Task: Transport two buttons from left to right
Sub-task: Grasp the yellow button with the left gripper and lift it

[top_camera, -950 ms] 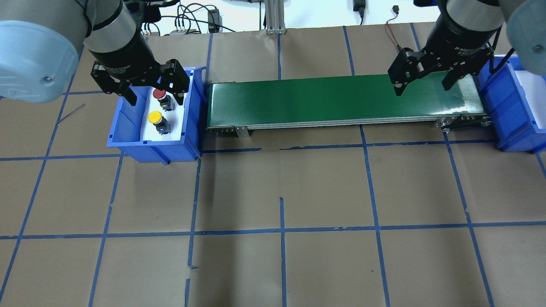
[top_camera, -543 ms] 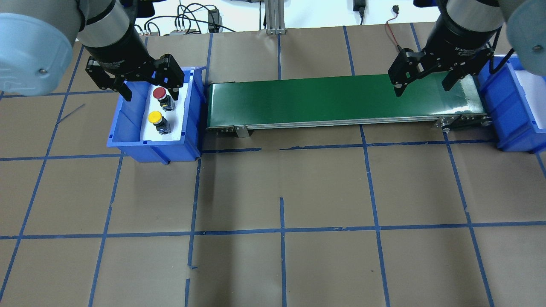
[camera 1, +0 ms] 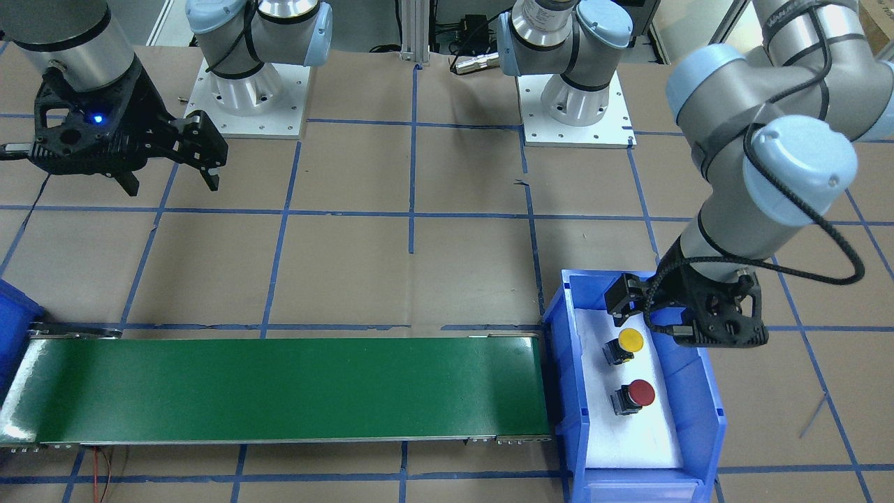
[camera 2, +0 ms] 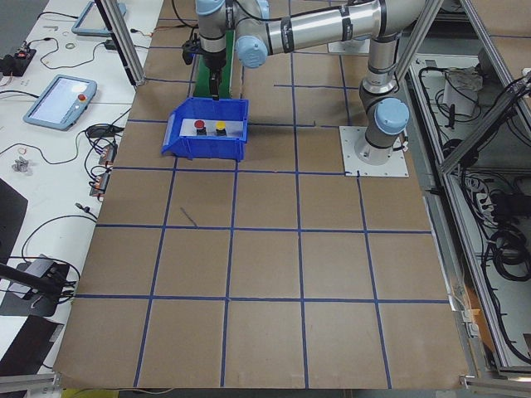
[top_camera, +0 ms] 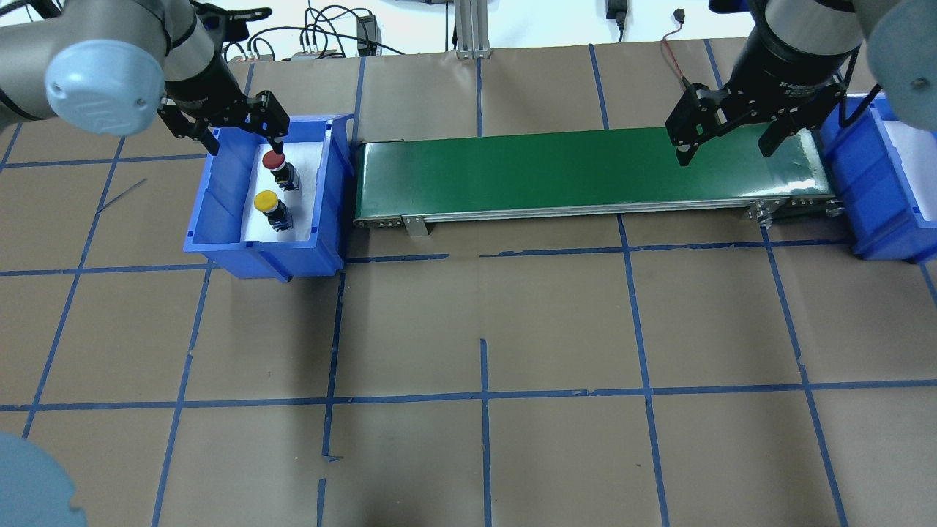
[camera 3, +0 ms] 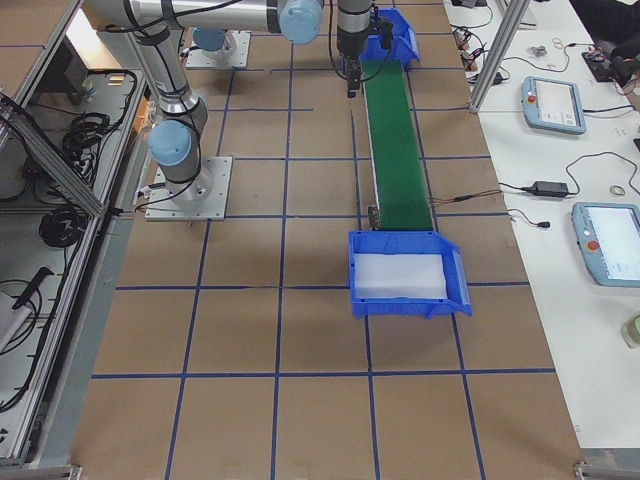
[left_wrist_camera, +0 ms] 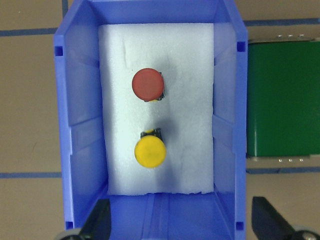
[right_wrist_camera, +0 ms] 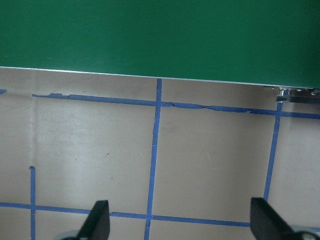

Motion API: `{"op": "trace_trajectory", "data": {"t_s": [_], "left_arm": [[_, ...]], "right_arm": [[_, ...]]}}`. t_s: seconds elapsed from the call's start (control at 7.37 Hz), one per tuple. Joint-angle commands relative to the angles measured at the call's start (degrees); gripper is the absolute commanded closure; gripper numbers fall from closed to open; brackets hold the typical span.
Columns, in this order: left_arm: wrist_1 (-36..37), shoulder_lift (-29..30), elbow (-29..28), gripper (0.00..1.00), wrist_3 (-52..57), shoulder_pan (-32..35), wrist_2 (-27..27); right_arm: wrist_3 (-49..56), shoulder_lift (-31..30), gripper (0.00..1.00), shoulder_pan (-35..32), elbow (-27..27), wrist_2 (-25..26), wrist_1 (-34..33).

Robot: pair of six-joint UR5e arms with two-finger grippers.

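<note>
We have moved 0 buttons: the red button (top_camera: 274, 159) and yellow button (top_camera: 266, 200) sit in the left bin (top_camera: 219, 241). Our left hand (top_camera: 247, 146) hangs spread above them, and our right hand (top_camera: 725, 150) is spread near the belt (top_camera: 556, 172). 2 transfers remain.

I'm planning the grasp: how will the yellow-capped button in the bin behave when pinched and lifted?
The yellow button looks like rigid plastic, so it probably won't deform. Its round cap overhangs the dark base, so a sideways nudge may tip it. The smooth cap could slip; the base looks easier to grip.
</note>
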State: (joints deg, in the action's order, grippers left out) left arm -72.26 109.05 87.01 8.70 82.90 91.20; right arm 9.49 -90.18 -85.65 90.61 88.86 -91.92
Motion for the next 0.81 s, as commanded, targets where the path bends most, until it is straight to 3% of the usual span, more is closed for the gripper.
{"op": "trace_trajectory", "data": {"t_s": [0.0,0.68], "left_arm": [[5.70,5.19,1.32,0.06,1.40,-1.42,-0.49],[6.69,6.53,5.89,0.15,1.58,-1.60,0.12]], "right_arm": [[0.00,0.00,0.00,-0.04,0.00,0.00,-0.10],[0.00,0.00,0.00,-0.04,0.00,0.00,0.07]]}}
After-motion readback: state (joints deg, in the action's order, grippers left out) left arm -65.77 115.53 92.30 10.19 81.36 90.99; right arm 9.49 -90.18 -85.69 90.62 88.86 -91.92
